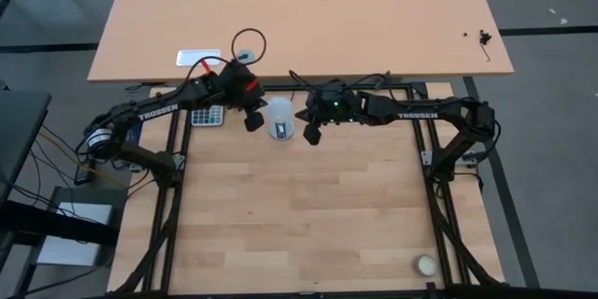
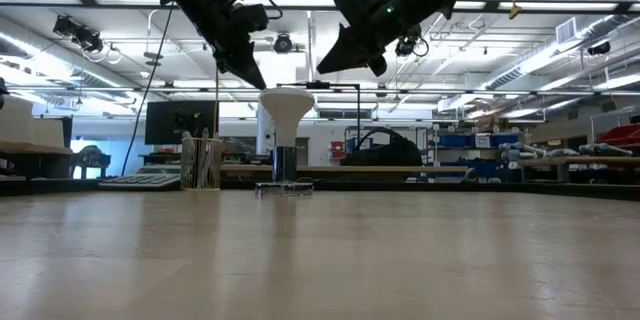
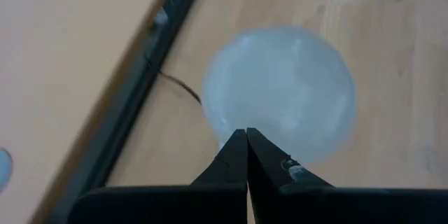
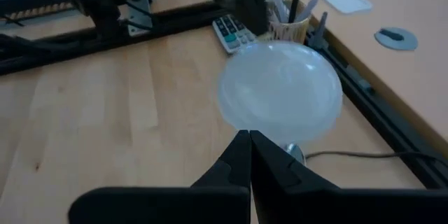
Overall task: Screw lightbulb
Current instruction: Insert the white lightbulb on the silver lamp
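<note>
Between the raised, closed left pincer [image 1: 252, 122] and right pincer [image 1: 311, 134] stands the lightbulb [image 1: 278, 112].

lightbulb [image 1: 278, 112] upright on table [image 1: 299, 215] | between left gripper [image 1: 253, 122], right gripper [image 1: 312, 134]

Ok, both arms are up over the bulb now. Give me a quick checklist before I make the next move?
1. White frosted lightbulb upright on its base: ok.
2. Bulb seated in the silver socket disc: cannot tell.
3. Left gripper beside the bulb, not touching: ok.
4. Right gripper on the other side, not touching: ok.
5. Jaws open, ready to grasp: not ok, both pairs shut.
6. Grey calculator and pen cup clear of the bulb: ok.
</note>
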Robot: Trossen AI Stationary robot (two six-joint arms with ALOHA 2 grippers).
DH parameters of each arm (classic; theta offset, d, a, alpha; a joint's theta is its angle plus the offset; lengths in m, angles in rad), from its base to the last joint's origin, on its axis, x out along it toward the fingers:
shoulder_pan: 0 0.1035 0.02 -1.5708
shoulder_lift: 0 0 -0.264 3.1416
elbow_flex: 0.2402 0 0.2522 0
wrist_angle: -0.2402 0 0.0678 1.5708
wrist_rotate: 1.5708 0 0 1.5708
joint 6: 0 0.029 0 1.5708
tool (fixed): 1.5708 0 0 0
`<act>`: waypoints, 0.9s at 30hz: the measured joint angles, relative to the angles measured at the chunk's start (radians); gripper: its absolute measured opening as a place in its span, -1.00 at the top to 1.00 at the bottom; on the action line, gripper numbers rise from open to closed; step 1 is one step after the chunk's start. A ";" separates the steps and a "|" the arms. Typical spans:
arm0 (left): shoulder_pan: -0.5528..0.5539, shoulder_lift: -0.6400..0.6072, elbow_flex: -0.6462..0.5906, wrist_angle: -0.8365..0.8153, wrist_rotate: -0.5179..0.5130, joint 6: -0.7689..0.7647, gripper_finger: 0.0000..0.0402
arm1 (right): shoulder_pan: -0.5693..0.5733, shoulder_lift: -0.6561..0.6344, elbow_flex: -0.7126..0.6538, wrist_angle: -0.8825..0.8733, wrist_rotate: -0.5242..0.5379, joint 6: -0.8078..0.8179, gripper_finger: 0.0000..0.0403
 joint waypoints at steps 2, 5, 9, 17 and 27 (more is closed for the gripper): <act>-0.003 -0.001 0.002 0.044 -0.002 -0.003 1.00 | -0.001 0.007 0.002 0.019 0.001 0.000 0.96; -0.004 0.001 0.002 0.069 0.004 -0.003 1.00 | -0.006 0.008 0.001 0.017 0.017 0.000 0.96; -0.004 0.037 0.003 0.063 0.008 -0.002 1.00 | -0.017 0.008 0.000 0.028 0.026 0.000 0.96; -0.004 0.061 0.005 0.074 -0.012 -0.002 1.00 | -0.037 0.012 0.000 0.039 0.027 0.000 0.96; -0.002 0.061 0.006 0.048 -0.026 -0.004 1.00 | -0.048 0.138 0.001 0.125 0.141 0.030 0.96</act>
